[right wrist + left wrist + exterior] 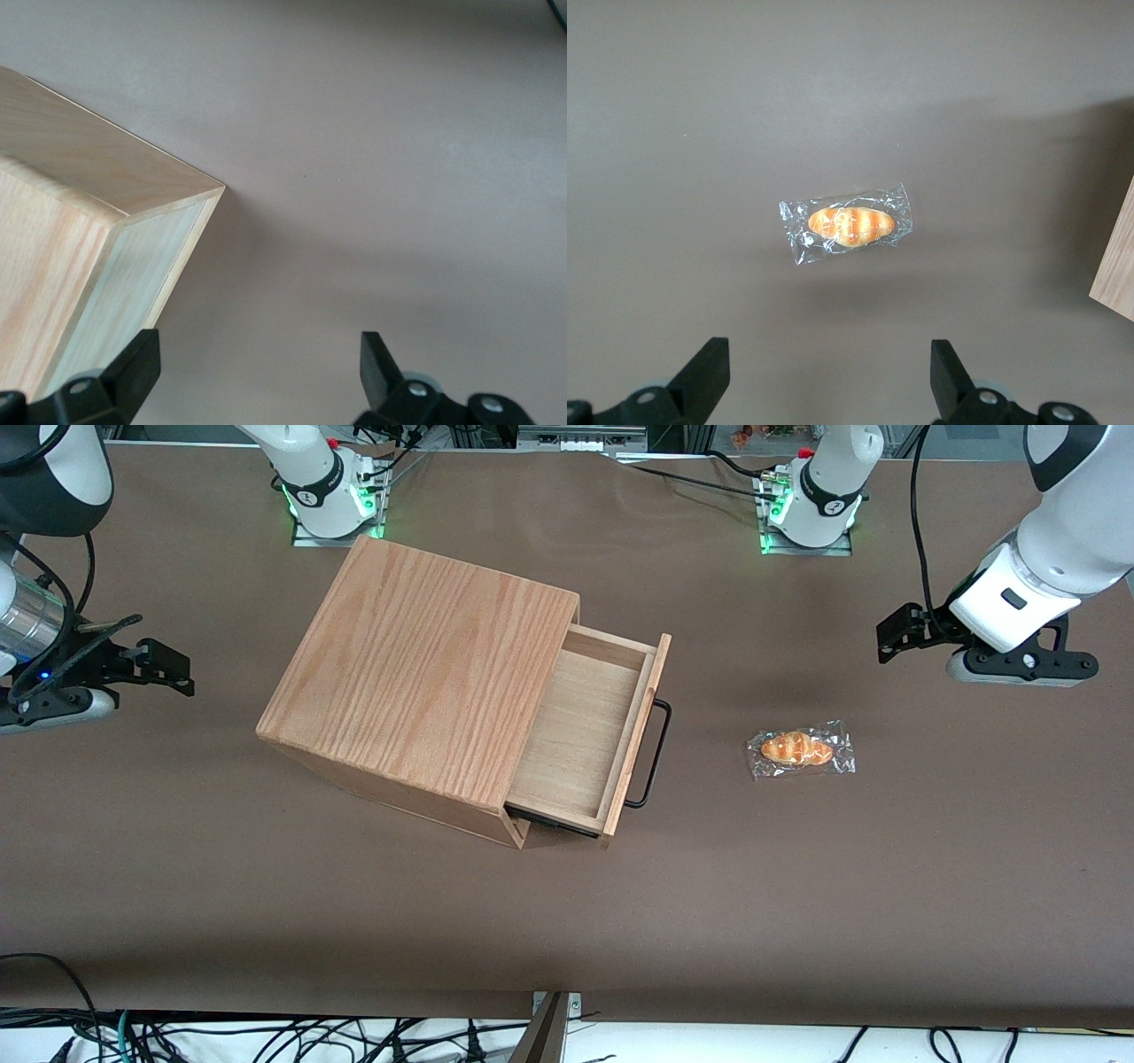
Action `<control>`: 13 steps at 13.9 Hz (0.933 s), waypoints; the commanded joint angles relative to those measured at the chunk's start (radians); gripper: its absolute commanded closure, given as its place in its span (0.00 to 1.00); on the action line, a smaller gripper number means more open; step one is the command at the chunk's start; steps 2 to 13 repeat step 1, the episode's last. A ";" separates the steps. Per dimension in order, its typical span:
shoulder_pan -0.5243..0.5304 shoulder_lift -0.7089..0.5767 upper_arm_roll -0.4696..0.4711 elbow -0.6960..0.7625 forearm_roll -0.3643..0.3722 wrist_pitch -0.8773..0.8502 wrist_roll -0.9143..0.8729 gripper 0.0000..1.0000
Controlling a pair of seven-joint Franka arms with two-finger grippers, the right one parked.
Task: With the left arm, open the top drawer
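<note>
The top drawer (585,731) is seen pulled well out of the oak-grain box (416,682) at the centre of the front view, its pale inside exposed and its black wire handle (654,755) pointed toward the working arm's end of the table (567,921). The left arm's tool (828,385) is held above the table at the right of that frame, fingers (709,372) spread apart and gripping nothing. A wrapped bread roll (800,749) is seen between handle and tool.

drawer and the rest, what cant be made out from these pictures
- Drawer: its back end is hidden under the box top in the front view.
- Any lower drawers: hidden by the open drawer in the front view.
- Gripper: parked toward the working arm's end, jaws open; its body is cut off by the wrist view's edge.
- Bun: wrapper print too small.
</note>
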 commanded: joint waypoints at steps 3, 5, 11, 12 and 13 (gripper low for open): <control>0.015 -0.007 -0.010 0.003 -0.007 0.002 0.016 0.00; 0.015 -0.007 -0.010 0.003 -0.007 0.002 0.016 0.00; 0.015 -0.007 -0.010 0.003 -0.007 0.002 0.016 0.00; 0.015 -0.007 -0.010 0.003 -0.007 0.002 0.016 0.00; 0.015 -0.007 -0.010 0.003 -0.007 0.002 0.016 0.00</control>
